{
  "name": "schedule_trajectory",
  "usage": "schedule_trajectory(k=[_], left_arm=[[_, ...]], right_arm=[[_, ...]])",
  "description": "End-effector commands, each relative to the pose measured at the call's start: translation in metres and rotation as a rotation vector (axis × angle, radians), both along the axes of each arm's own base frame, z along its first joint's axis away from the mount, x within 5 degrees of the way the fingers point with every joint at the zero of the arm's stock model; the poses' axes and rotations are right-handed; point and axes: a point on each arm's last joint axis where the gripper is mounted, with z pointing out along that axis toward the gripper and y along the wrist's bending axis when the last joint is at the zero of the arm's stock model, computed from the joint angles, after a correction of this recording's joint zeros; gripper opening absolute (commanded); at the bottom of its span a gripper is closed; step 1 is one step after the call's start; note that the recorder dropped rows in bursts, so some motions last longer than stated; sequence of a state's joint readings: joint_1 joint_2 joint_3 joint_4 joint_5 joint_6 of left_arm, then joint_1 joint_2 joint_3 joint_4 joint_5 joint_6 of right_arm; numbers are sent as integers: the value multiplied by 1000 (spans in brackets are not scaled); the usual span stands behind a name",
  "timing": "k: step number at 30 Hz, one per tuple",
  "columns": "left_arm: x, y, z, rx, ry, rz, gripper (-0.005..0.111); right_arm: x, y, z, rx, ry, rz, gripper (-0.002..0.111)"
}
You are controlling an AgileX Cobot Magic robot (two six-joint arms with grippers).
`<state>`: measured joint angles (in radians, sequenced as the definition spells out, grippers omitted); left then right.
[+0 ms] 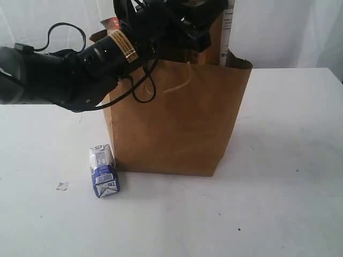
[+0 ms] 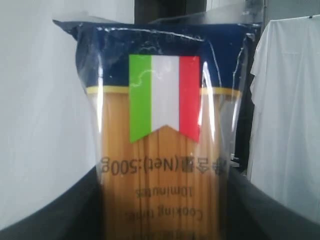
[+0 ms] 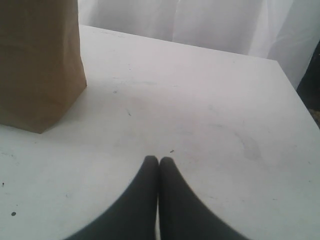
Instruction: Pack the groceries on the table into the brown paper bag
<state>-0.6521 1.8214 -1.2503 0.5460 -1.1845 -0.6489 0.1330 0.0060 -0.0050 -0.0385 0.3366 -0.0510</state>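
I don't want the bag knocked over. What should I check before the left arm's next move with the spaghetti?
1. The blue spaghetti packet stands between the left gripper's fingers: ok.
2. Fingers actually clamping it: cannot tell.
3. Packet at the brown paper bag's mouth: ok. In the exterior view its edge rises at the right-hand end of the bag's top.
4. Bag upright on the table: ok.
5. The right gripper is shut and apart from the bag: ok.
6. Everything packed: not ok. The small blue-white carton lies on the table by the bag's lower left corner.
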Motion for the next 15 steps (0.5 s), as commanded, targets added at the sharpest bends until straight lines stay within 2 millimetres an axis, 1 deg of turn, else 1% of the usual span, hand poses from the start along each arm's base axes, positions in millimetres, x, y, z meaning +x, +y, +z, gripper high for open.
schedule_trajectory(k=[1,4,6,10,13,15], left_arm=[[-7,6,20,-62,-47,-11,59],[-9,11,30,-69,-73,-7,59],[-13,15,32,-73,-70,-1,59],[-19,28,26,-18,-62,54,59],[-18,36,21,-14,-44,75,59],[-17,37,20,-12,-32,83,59]], right_arm=[[0,0,-1,0,-3,-5,0],[0,0,-1,0,-3,-5,0],[0,0,-1,0,-3,-5,0],[0,0,-1,0,-3,-5,0],[0,0,-1,0,-3,-5,0],[0,0,-1,0,-3,-5,0]])
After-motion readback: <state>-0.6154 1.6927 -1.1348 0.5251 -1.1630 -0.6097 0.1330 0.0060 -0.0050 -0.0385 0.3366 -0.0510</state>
